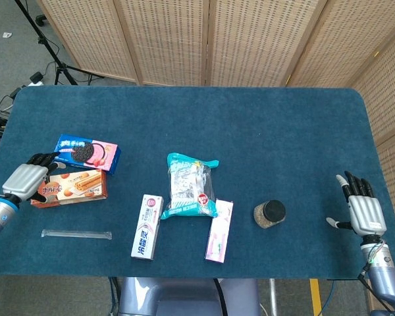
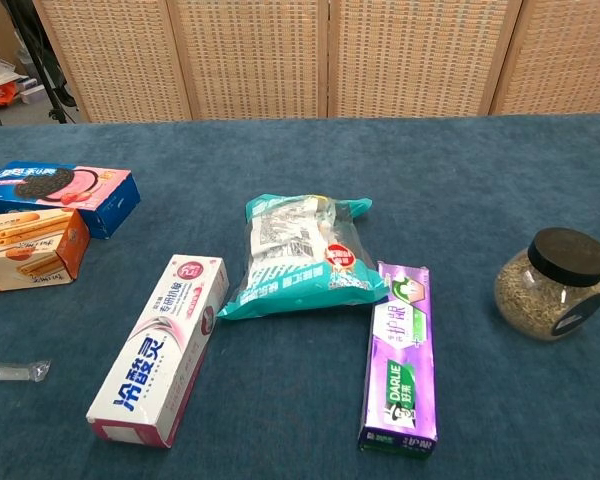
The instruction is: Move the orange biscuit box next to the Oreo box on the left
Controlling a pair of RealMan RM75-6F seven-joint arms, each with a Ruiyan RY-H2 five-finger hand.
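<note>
The orange biscuit box (image 1: 76,187) (image 2: 32,250) lies flat on the blue table, directly in front of the Oreo box (image 1: 87,152) (image 2: 60,190) and almost touching it. My left hand (image 1: 25,180) is at the box's left end, its fingers open and no longer holding it; the chest view does not show this hand. My right hand (image 1: 363,208) rests at the table's right front edge, far from both boxes, fingers spread and holding nothing.
A clear wrapped straw (image 1: 76,233) lies in front of the orange box. To the right are a white toothpaste box (image 1: 148,226), a teal bag (image 1: 189,185), a purple toothpaste box (image 1: 219,230) and a black-lidded jar (image 1: 269,214). Wicker screens stand behind the table.
</note>
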